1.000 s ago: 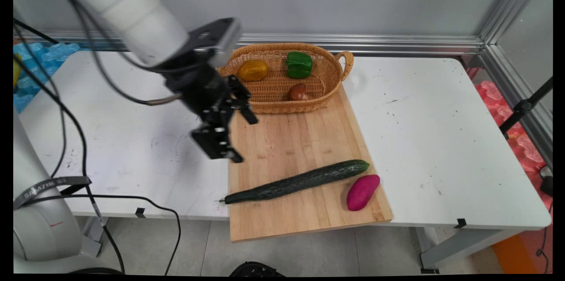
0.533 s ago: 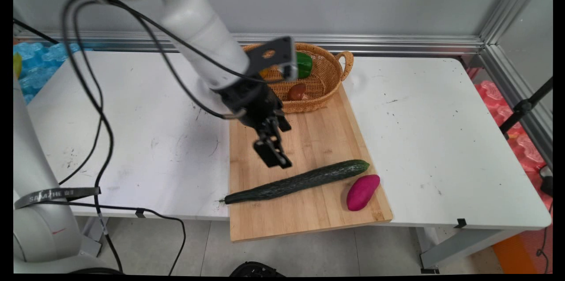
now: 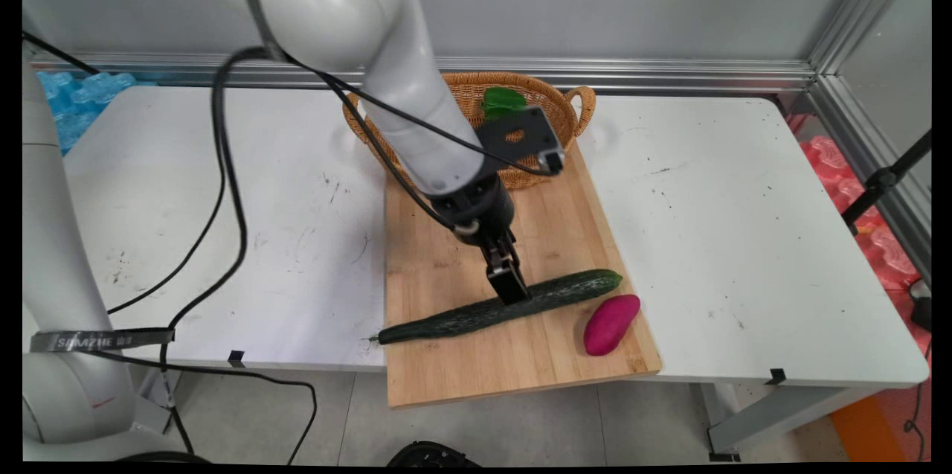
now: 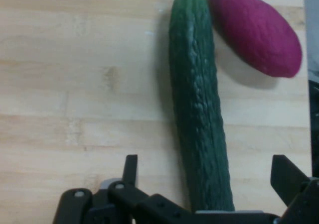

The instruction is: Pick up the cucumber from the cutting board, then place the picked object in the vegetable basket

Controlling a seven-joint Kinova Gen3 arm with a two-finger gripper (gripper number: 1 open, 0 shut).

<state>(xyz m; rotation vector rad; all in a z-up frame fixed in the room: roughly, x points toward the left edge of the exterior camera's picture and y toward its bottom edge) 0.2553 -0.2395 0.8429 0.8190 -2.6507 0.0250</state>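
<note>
A long dark green cucumber [image 3: 506, 305] lies slantwise on the wooden cutting board [image 3: 461, 236], and a purple sweet potato [image 3: 610, 323] rests just right of its thick end. My gripper [image 3: 513, 294] points down at the cucumber's middle. In the hand view the cucumber [image 4: 199, 109] runs up between the two spread fingers [image 4: 130, 168], so the gripper [image 4: 204, 171] is open and astride it, not closed on it. The sweet potato [image 4: 255, 29] shows at the upper right there.
A wicker basket [image 3: 554, 106] stands at the board's far end, with a green pepper [image 3: 500, 100] in it; the arm hides most of its inside. The board overhangs the table's [image 3: 744, 236] near edge. Black cables hang at the left.
The arm has swung right and down across the board, from the board's left edge to the cucumber's middle. It now covers the basket's left part. Nothing on the board has moved.
</note>
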